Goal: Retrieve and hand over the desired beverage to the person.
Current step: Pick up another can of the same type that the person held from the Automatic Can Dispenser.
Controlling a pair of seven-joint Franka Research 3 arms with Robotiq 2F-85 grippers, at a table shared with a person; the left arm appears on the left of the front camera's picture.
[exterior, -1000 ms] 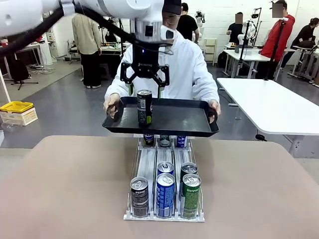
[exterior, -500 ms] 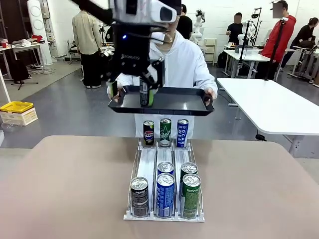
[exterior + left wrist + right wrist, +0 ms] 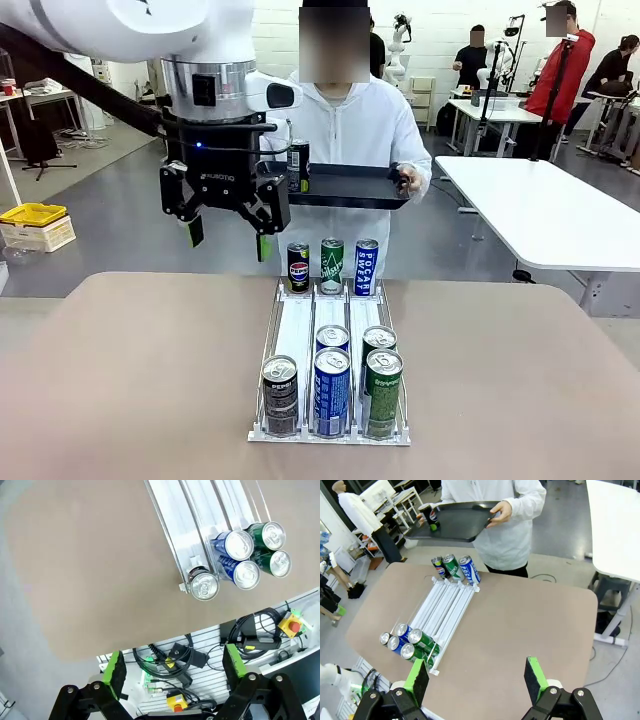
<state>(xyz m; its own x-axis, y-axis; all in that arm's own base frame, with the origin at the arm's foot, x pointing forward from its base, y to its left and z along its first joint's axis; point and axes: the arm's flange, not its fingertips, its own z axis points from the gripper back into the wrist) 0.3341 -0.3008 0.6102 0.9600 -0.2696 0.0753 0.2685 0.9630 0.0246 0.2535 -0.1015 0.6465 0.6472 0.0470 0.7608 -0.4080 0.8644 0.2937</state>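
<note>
Nearest, the right claw (image 3: pixel 477 677) hangs high over the tabletop (image 3: pixel 130 380), jaws spread wide with nothing between them. At six o'clock on the tabletop, the rack (image 3: pixel 300 330) shows its front row: a grey can (image 3: pixel 280 395), a blue can (image 3: pixel 331 390) and a green can (image 3: pixel 383 392), with two more just behind the blue and the green. At the rack's twelve o'clock end, three upright cans (image 3: pixel 332 264) stand side by side. Above them, toward ten o'clock, the left claw (image 3: pixel 227 238) hangs in the air, jaws wide apart and empty.

Beyond it, at twelve o'clock, the person (image 3: pixel 360 130) holds a black tray (image 3: pixel 350 186) level past the far edge. The dark can (image 3: pixel 298 165) stands upright on the tray's left part. The arm hides some of its label, but it looks like a cola.

The handover looks done: the drink rests with the person and neither claw grips anything. The retreat seems nearly done too. What remains is keeping the left claw open and still, clear of the tray rim and the three upright cans.
</note>
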